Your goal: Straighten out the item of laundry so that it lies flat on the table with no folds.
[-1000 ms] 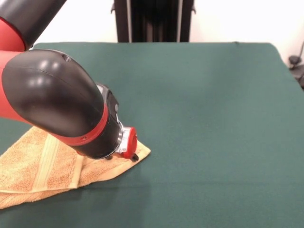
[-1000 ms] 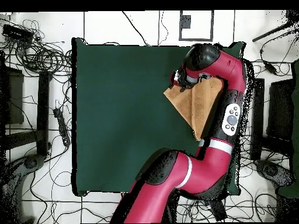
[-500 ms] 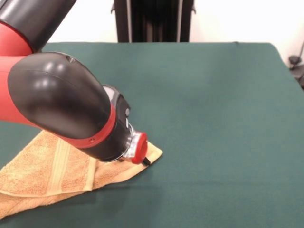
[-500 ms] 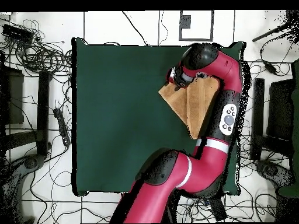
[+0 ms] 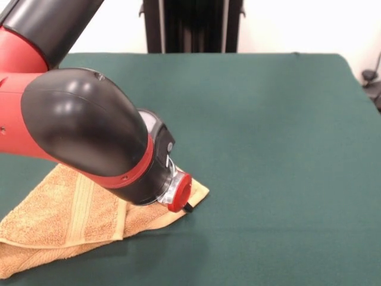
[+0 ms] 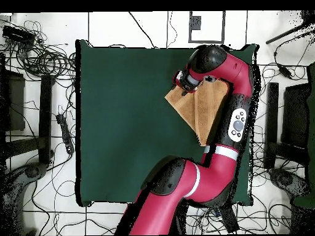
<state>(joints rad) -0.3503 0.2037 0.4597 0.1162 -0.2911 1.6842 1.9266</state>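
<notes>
The item of laundry (image 5: 65, 214), an orange-tan towel with a ribbed band, lies folded into a rough triangle at the near left of the green table (image 5: 268, 149). Its pointed corner reaches right, under my gripper (image 5: 186, 205). The gripper is low at that corner and shut on the cloth; only a black tip shows below the red wrist ring. In the overhead view the towel (image 6: 200, 114) lies near the table's (image 6: 123, 123) right edge, with the gripper (image 6: 183, 91) at its upper left corner. The arm hides part of the towel in both views.
My bulky black and red forearm (image 5: 83, 137) leans over the towel's far side. A black stand (image 5: 190, 27) rises behind the table's far edge. Cables (image 6: 43, 61) lie on the floor around the table.
The gripper has slid right and slightly nearer in the front view, and the towel's corner has gone with it, drawing the cloth out over the table.
</notes>
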